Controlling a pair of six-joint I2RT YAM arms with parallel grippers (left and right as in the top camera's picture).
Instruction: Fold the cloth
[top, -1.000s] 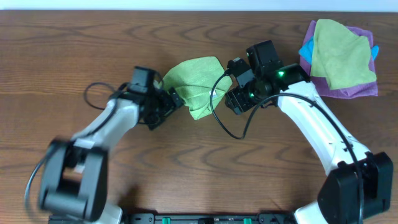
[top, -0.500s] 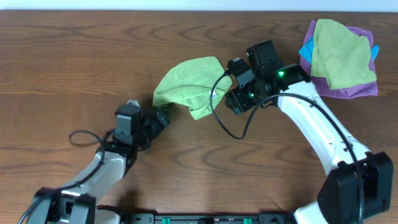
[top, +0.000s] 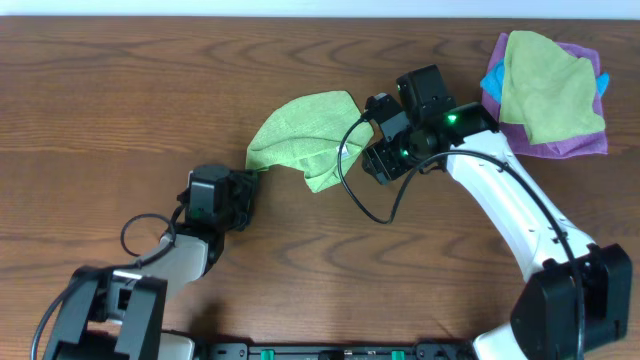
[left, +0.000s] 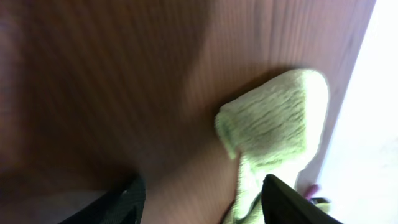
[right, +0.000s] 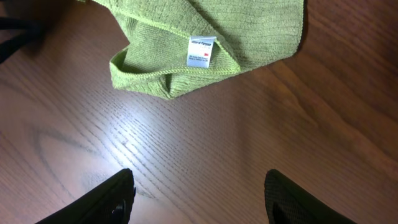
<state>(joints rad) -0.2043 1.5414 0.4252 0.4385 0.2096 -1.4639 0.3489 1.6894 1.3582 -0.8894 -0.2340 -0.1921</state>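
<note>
Overhead: cloth (top: 305, 140) between left jaws and right jaws; both pairs apart, holding nothing.

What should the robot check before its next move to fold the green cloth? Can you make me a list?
1. The cloth lies flat: not ok, it is bunched and folded over.
2. The right hand is open and empty: ok.
3. The left hand is open by the cloth's corner: ok.
4. Cloth edge sits between the left hand's fingers: cannot tell.
5. The white tag is in sight: ok.
6. The pile of other cloths is away from the cloth: ok.
</note>
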